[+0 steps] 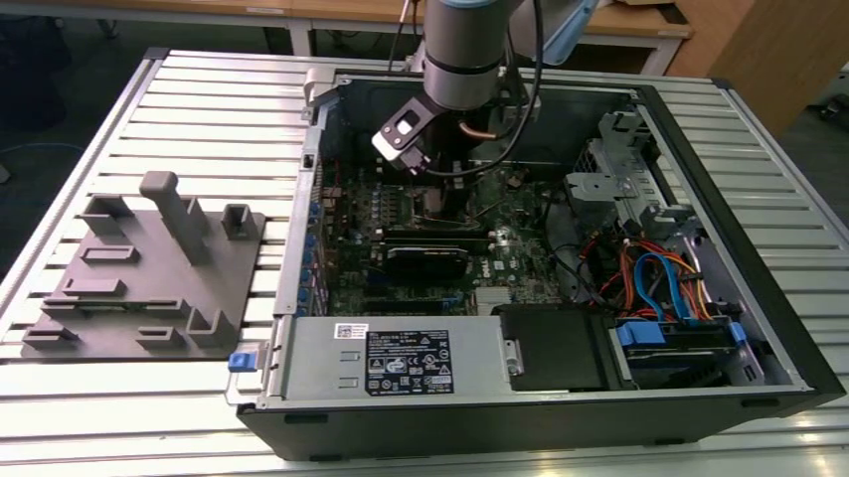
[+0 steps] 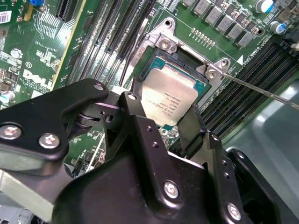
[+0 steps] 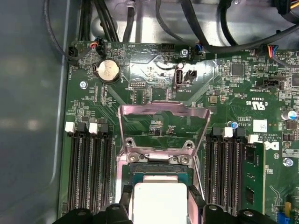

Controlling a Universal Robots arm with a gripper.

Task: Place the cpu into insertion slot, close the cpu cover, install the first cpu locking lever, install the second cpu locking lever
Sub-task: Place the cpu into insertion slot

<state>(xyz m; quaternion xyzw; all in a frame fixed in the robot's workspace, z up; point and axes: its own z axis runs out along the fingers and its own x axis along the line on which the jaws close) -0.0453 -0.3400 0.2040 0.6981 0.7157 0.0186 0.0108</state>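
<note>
While pincer [image 2: 164, 109] pinched cpu [image 2: 170, 91] by opposite edges over insertion slot [image 2: 187, 57], seating unclear, cpu cover [image 3: 163, 109] stood raised open. Cpu judged light, stiff, underside fragile; hold edges, level.

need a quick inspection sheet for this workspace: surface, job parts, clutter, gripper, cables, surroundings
surface: slatted metal table carrying an open computer case.
job's things: the cpu lies over the insertion slot, and whether it is seated cannot be told. The cpu cover stands open. A thin locking lever juts out from the socket, unlatched.
clutter: grey fixture tray beside the case, on the exterior view's left.
grippers: gripper down inside the case, fingers closed on two opposite edges of the cpu.
cables: coloured wire bundle in the case, apart from the socket.
surroundings: wooden desks behind the table.
</note>
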